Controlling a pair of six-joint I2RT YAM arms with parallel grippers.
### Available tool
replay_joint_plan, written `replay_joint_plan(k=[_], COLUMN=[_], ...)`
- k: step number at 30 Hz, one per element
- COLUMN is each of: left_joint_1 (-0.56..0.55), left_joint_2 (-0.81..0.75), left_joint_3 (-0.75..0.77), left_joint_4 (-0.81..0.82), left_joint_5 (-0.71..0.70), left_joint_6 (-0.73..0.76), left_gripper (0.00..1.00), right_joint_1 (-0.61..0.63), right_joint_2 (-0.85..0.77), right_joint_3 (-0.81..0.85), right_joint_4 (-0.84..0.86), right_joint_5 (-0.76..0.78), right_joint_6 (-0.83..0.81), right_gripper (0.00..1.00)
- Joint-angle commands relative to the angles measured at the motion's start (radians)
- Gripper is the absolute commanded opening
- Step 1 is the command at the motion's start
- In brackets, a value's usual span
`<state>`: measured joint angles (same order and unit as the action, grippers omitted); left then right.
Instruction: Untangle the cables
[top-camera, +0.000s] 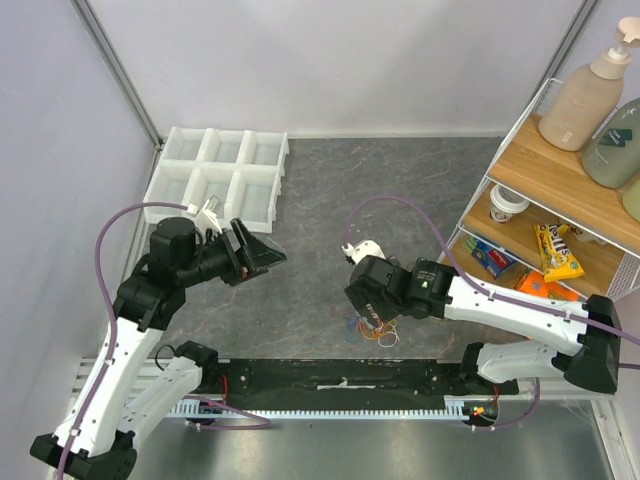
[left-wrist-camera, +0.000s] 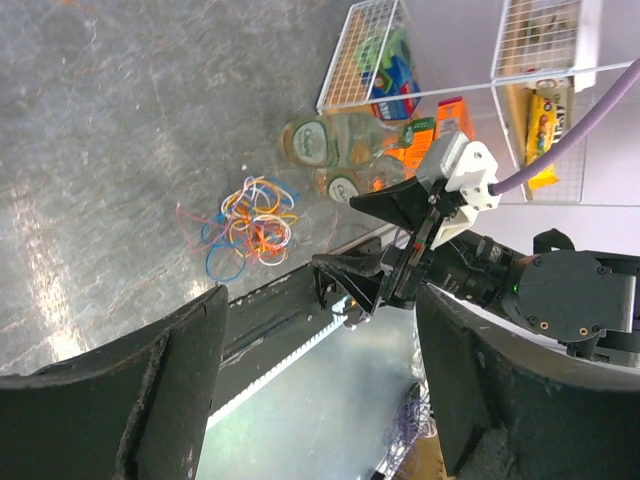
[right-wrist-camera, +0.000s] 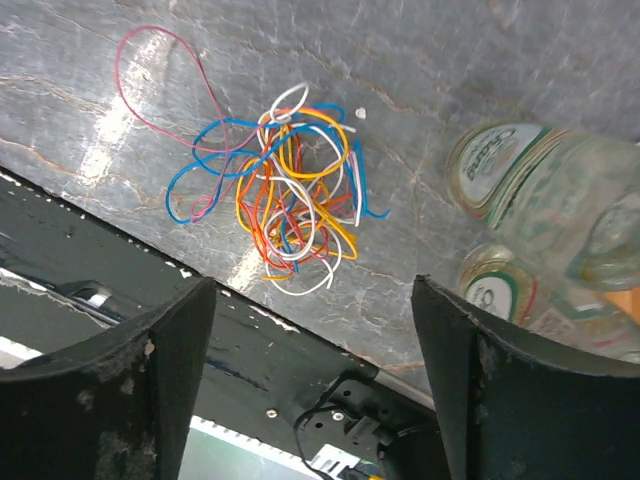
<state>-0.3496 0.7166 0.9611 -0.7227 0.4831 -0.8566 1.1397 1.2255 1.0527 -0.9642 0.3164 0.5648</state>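
Observation:
The cables (right-wrist-camera: 290, 200) lie in one tangled heap of thin loops, orange, yellow, red, blue, white and pink, on the grey table near its front edge. The heap also shows in the left wrist view (left-wrist-camera: 250, 225) and partly under the right arm in the top view (top-camera: 378, 330). My right gripper (right-wrist-camera: 315, 380) is open and empty, hovering above the heap. My left gripper (left-wrist-camera: 320, 390) is open and empty, raised well to the left of the heap (top-camera: 255, 255).
A white compartment tray (top-camera: 220, 170) sits at the back left. A wire shelf rack (top-camera: 560, 210) with bottles, a cup and snack packs stands at the right. A black rail (top-camera: 340, 385) runs along the table's front edge.

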Motion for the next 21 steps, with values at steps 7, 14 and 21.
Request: replay_joint_plan(k=[7, 14, 21], left_joint_1=[-0.067, -0.248, -0.318], left_joint_2=[0.032, 0.263, 0.389], left_joint_3=[-0.194, -0.263, -0.334], left_joint_4=[0.098, 0.270, 0.466], left_joint_5=[0.058, -0.023, -0.003], left_joint_6=[-0.047, -0.059, -0.145], left_gripper=[0.80, 0.79, 0.78], right_joint_1=[0.003, 0.002, 0.002], right_joint_2=[-0.049, -0.020, -0.004], right_joint_3=[-0.198, -0.327, -0.407], right_joint_4=[0.203, 0.337, 0.439], right_joint_5=[0.032, 0.030, 0.003], right_joint_6=[0.104, 0.115, 0.116], right_gripper=[0.72, 0.70, 0.49])
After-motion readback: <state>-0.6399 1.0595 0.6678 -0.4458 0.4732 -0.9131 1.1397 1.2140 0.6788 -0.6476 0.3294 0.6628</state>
